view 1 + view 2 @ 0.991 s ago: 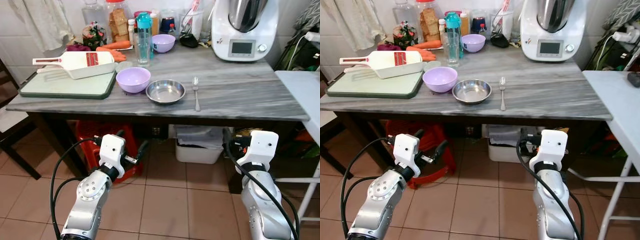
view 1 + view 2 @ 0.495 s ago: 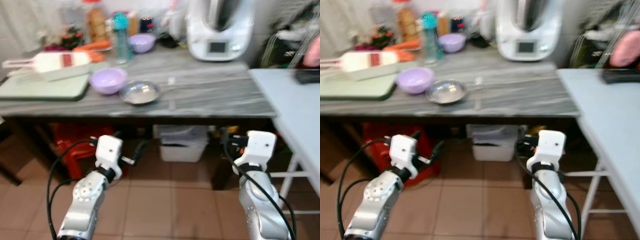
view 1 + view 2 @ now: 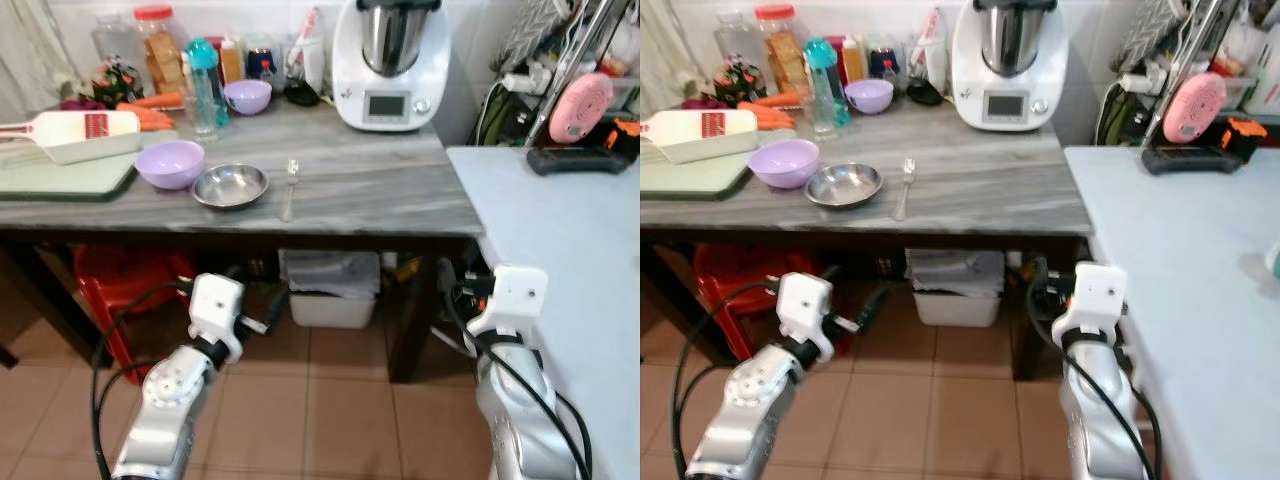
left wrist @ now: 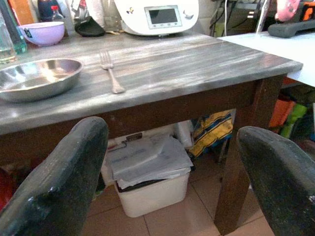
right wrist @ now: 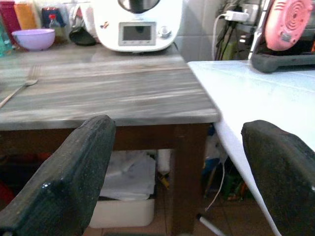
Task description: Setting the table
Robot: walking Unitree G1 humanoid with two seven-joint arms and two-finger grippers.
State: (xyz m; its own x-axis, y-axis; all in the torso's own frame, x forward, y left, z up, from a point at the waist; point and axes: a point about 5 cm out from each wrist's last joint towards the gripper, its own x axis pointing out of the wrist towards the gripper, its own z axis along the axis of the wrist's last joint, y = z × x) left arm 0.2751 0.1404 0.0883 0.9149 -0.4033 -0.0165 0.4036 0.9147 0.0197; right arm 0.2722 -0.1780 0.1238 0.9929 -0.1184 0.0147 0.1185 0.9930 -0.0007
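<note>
Tableware on the grey marble counter [image 3: 380,185], head views: a lilac bowl [image 3: 169,163], a steel dish [image 3: 230,186] just beside it and a fork [image 3: 290,187] lying next to the dish, tines toward the wall, grouped near the front edge, likely for easy reach. To their left lies a cutting board [image 3: 60,175] with a slicer [image 3: 70,135]; behind them stand a second lilac bowl [image 3: 247,96], bottles and a white kitchen machine [image 3: 390,60]. A pale blue table [image 3: 560,240] adjoins at the robot's right, probably the one to be set. Both arms are held low before the counter, carrying nothing. Left wrist view: left gripper [image 4: 172,162] with fingers spread wide, empty, aimed at the counter edge below dish and fork. Right wrist view: right gripper [image 5: 177,172] likewise spread and empty, facing the corner where the counter meets the blue table.
</note>
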